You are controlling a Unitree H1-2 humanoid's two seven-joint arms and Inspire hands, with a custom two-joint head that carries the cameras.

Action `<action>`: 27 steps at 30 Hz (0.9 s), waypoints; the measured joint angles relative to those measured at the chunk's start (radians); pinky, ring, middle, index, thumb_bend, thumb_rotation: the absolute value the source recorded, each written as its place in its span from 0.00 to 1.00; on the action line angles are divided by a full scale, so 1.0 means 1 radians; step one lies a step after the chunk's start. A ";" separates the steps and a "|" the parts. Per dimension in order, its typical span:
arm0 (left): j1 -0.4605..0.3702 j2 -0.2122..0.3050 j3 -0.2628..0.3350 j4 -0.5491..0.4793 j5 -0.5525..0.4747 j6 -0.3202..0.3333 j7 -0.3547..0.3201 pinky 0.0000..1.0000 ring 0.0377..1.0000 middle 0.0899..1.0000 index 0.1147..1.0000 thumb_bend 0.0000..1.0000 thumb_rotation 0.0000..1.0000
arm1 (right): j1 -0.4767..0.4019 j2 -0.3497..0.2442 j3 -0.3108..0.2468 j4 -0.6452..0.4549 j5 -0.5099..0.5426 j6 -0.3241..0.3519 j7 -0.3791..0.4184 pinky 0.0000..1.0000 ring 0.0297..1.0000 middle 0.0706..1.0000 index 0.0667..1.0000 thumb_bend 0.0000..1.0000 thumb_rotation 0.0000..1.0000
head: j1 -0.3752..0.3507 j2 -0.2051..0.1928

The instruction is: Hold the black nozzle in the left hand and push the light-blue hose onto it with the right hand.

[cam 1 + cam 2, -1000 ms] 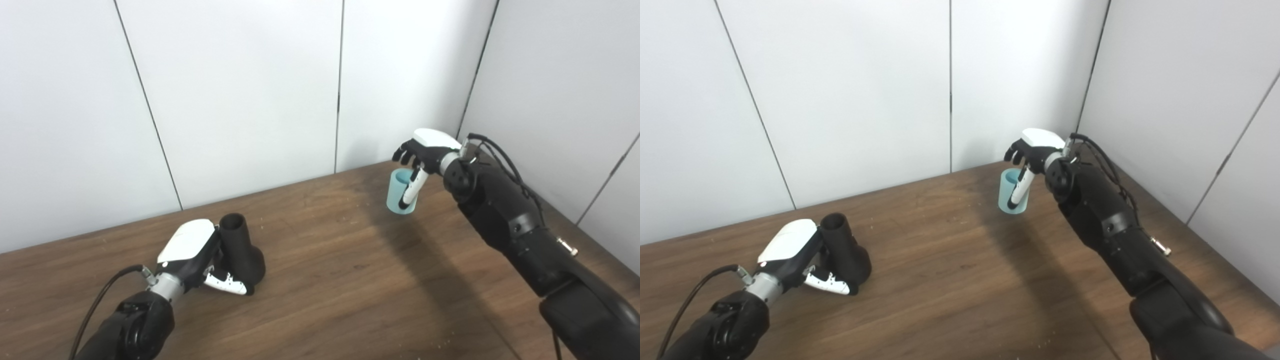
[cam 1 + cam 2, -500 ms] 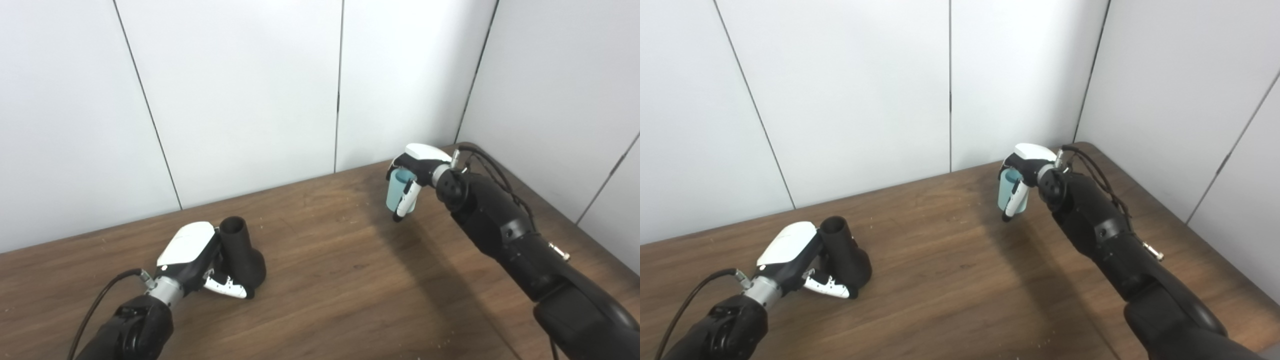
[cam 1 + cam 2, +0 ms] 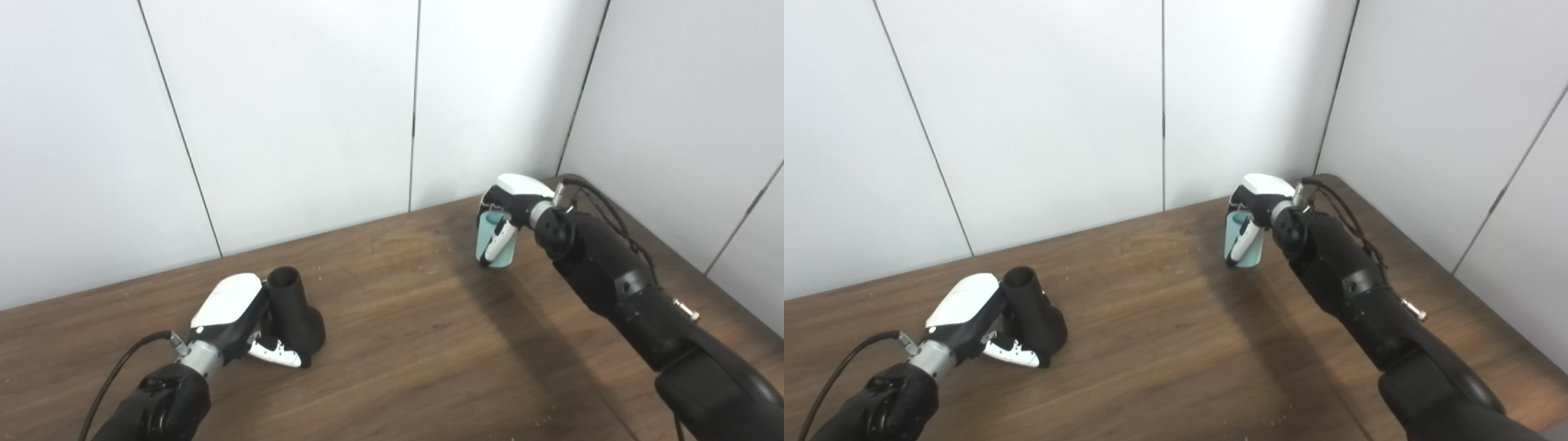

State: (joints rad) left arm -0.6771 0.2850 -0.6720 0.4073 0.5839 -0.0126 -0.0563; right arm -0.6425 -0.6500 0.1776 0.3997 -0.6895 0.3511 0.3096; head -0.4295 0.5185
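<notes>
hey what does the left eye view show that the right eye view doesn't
Only the left eye view: the right arm is cut off by the picture's right edge, and less of the side wall shows.

Only the right eye view: more of the right-hand wall and the table's far right corner, with the right arm cut off only by the picture's bottom edge.

Both share: the left hand closed around the upright black nozzle on the table, and the right hand wrapped on the light-blue hose near the back wall, far apart from the nozzle.

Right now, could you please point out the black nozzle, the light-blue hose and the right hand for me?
black nozzle [image 3: 293,309], left eye view, on its upright neck.
light-blue hose [image 3: 487,236], left eye view, on its bare left wall.
right hand [image 3: 1260,195], right eye view, on its back shell.
</notes>
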 measured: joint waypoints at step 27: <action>-0.002 -0.005 -0.003 -0.025 0.001 0.043 -0.030 0.57 0.53 0.48 0.39 0.52 0.00 | 0.011 0.032 -0.011 -0.226 0.100 -0.210 -0.126 0.39 0.43 0.46 0.43 0.52 0.00 | 0.120 0.020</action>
State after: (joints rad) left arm -0.6789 0.2799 -0.6748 0.3827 0.5849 0.0305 -0.0865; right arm -0.6314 -0.6177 0.1668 0.1741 -0.5896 0.1415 0.1832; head -0.3099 0.5384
